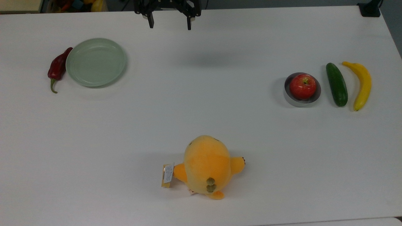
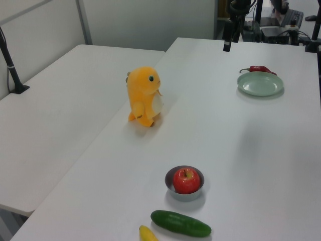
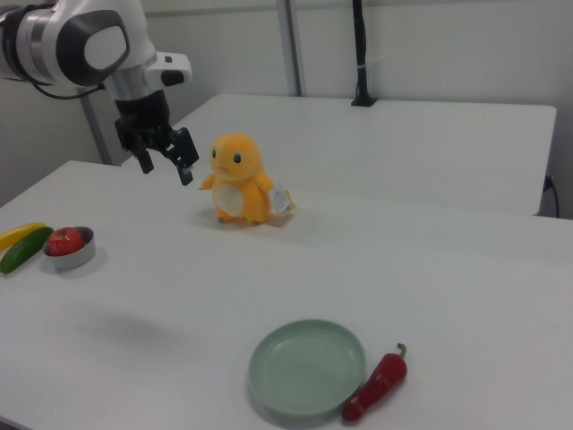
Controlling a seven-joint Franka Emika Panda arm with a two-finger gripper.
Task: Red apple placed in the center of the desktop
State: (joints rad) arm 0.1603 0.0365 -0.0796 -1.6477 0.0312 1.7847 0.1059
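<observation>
The red apple [image 1: 302, 86] [image 2: 186, 181] [image 3: 63, 241] sits in a small round metal bowl [image 1: 292, 97] [image 2: 196, 192] [image 3: 75, 260] on the white desktop [image 1: 201, 103] at the top view's right. My gripper [image 1: 170, 22] [image 3: 165, 163] hangs open and empty above the desktop at the top view's upper edge, far from the apple. In the left view one black finger [image 2: 227, 42] shows at the far end of the table.
A green cucumber [image 1: 336, 84] and a yellow banana [image 1: 361, 84] lie right of the bowl in the top view. A pale green plate [image 1: 96, 62] and a dark red chili pepper [image 1: 58, 67] lie at the top view's left. An orange plush toy [image 1: 207, 166] stands near the front edge.
</observation>
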